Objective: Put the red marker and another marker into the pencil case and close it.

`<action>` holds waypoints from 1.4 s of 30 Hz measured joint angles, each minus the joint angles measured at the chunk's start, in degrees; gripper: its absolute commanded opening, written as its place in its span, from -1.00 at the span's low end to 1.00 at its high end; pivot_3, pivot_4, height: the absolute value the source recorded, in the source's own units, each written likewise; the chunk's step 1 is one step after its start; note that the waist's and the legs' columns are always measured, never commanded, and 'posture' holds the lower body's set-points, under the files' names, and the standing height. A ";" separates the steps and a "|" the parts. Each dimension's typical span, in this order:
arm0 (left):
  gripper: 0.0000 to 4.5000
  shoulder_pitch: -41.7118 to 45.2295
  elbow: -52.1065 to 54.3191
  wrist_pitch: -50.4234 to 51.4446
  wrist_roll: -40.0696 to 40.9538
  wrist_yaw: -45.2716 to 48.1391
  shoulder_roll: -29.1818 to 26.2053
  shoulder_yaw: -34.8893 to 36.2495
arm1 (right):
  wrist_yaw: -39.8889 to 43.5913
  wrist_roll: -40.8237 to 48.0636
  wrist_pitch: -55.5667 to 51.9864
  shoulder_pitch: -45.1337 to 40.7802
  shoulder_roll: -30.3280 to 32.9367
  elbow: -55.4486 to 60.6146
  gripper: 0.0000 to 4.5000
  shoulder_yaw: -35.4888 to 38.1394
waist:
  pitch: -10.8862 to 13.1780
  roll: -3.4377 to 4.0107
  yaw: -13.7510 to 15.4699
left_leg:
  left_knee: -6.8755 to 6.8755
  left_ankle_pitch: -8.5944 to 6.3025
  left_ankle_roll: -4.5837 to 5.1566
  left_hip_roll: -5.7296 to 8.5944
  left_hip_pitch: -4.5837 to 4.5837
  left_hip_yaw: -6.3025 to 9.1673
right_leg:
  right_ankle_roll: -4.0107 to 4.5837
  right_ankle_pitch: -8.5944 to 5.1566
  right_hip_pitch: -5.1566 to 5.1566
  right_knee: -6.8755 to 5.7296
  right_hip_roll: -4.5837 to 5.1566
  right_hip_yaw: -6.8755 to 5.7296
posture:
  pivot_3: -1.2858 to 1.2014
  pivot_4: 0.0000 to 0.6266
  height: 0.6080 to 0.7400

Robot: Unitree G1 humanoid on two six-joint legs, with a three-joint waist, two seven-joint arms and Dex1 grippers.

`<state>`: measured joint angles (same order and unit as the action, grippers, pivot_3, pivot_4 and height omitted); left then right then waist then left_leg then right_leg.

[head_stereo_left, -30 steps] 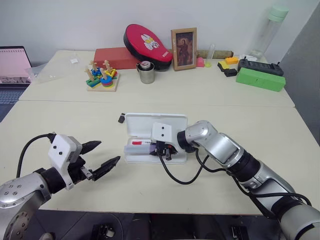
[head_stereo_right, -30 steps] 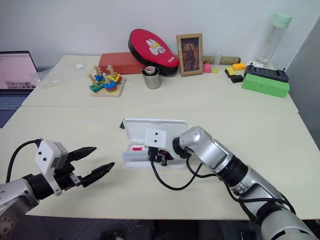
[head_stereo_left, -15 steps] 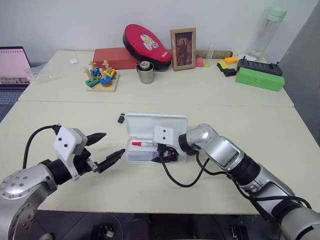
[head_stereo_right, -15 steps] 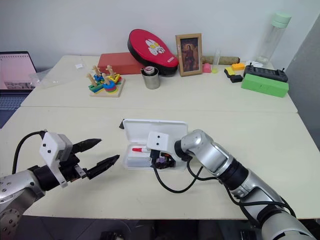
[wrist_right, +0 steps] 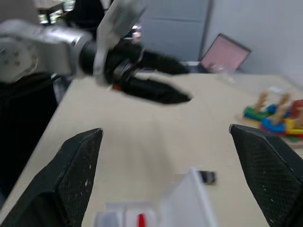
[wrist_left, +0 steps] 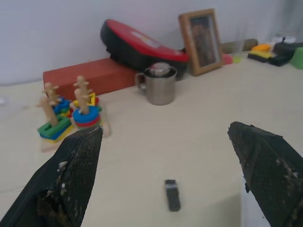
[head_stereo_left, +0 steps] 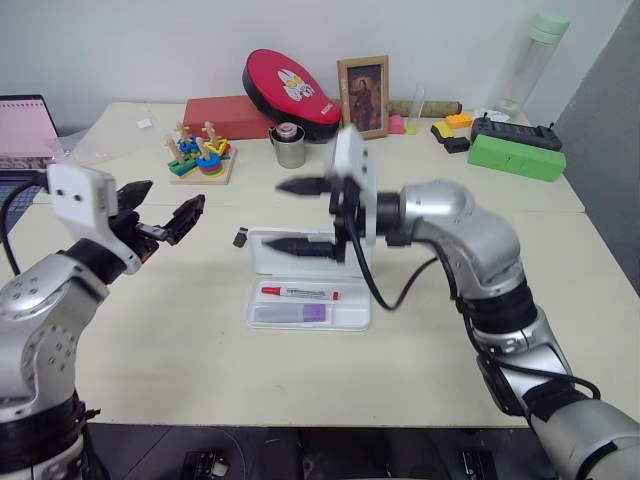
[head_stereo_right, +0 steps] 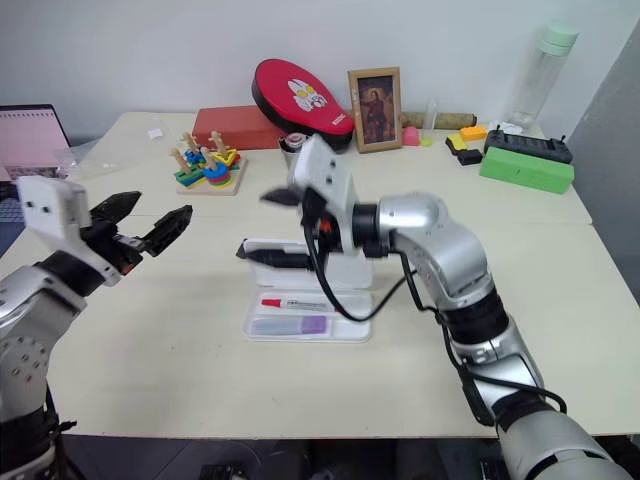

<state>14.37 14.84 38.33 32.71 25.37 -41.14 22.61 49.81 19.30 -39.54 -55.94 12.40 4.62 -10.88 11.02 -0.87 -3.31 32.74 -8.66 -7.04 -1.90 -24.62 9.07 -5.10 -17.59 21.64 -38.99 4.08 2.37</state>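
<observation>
The white pencil case point(head_stereo_left: 350, 300) lies open at the table's middle, lid point(head_stereo_left: 270, 262) hinged back. In its tray lie the red marker point(head_stereo_left: 298, 293) and, in front of it, the lavender marker point(head_stereo_left: 290, 313). My right gripper point(head_stereo_left: 275, 214) hangs open above the lid, pointing left, empty. My left gripper point(head_stereo_left: 177, 193) is open and empty too, raised over the table well left of the case. The right wrist view looks across the case point(wrist_right: 182, 201) at the left gripper point(wrist_right: 165, 80).
A small black object point(head_stereo_left: 242, 238) lies by the lid's left corner. At the back stand a ring-stacking toy point(head_stereo_left: 204, 157), metal cup point(head_stereo_left: 291, 146), red box point(head_stereo_left: 225, 115), red pouch point(head_stereo_left: 290, 85), picture frame point(head_stereo_left: 364, 95), green block point(head_stereo_left: 518, 157) and bottle point(head_stereo_left: 530, 60). A laptop point(head_stereo_left: 25, 130) sits far left.
My right gripper has opened and lifted up out of the case, leaving the lavender marker in the tray. My left gripper has risen and moved away toward the back left.
</observation>
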 measured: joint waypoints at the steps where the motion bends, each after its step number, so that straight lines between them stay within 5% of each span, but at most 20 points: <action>1: 1.00 0.50 -2.05 -0.06 -1.05 0.06 0.03 -1.29 | -0.85 -0.13 0.19 -0.23 -0.17 -0.90 0.99 0.48 | 0.00 0.01 0.00 | -0.01 0.00 0.00 0.00 0.00 0.00 | 0.00 0.00 0.02 -0.01 0.00 0.00 | 0.03 -0.52 1.00; 18: 1.00 17.29 -36.12 -9.78 -15.28 7.63 8.28 -18.90 | -7.75 -1.76 1.44 -1.01 0.51 -4.12 0.99 1.17 | 0.02 0.02 -0.38 | -0.02 0.01 0.00 0.00 -0.08 0.02 | 0.00 0.01 0.11 -0.09 -0.01 -0.02 | 0.03 -0.52 1.00; 39: -0.69 19.13 -38.40 -9.15 -19.53 5.49 10.82 -17.86 | -9.60 -1.47 1.16 -0.79 1.56 -3.04 1.00 1.35 | 0.01 0.02 -0.01 | 0.02 0.01 0.00 0.00 -0.07 0.02 | -0.02 0.02 0.06 -0.09 0.00 -0.03 | 0.03 -0.52 1.00; 42: -0.80 19.02 -38.43 -9.80 -19.50 5.08 11.18 -17.30 | -8.87 -0.93 1.19 -0.08 2.52 -2.61 1.00 1.40 | 0.01 0.02 0.03 | 0.02 0.01 0.00 0.00 -0.07 0.03 | -0.02 0.02 0.06 -0.09 0.00 -0.04 | 0.03 -0.52 1.00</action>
<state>33.39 -23.59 28.53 13.22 30.45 -29.95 5.31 40.94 18.37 -38.35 -56.02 14.92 2.00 -9.48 11.03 -0.85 -3.28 32.76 -8.64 -7.04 -1.90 -24.69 9.10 -5.12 -17.57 21.70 -39.08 4.07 2.34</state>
